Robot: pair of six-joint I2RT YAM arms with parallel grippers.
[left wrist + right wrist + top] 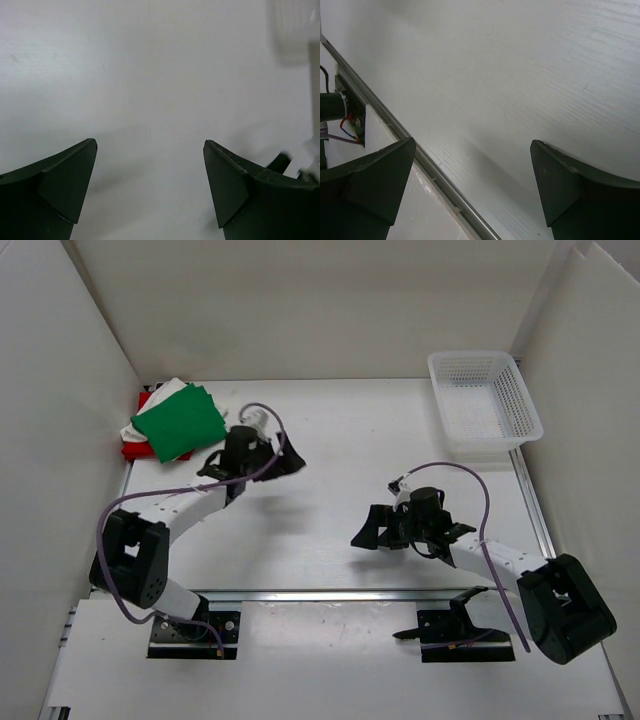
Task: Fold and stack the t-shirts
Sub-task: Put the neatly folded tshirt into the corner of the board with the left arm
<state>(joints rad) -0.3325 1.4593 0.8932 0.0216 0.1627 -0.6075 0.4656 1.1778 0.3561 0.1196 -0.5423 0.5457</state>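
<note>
The t-shirts lie in a stack at the table's far left. The green one [180, 422] is on top as a folded rectangle, with the white one [172, 388] peeking out behind it and the red one [133, 448] showing at the left edge underneath. My left gripper [258, 464] is just right of the stack, open and empty over bare table [150, 190]. My right gripper [372, 530] is open and empty low over the table's near middle [472, 185]. No shirt shows in either wrist view.
A white mesh basket [485, 405] stands at the far right corner and is blurred in the left wrist view [295, 25]. An aluminium rail [330, 593] runs along the near edge, also in the right wrist view [435, 180]. White walls enclose the sides and back.
</note>
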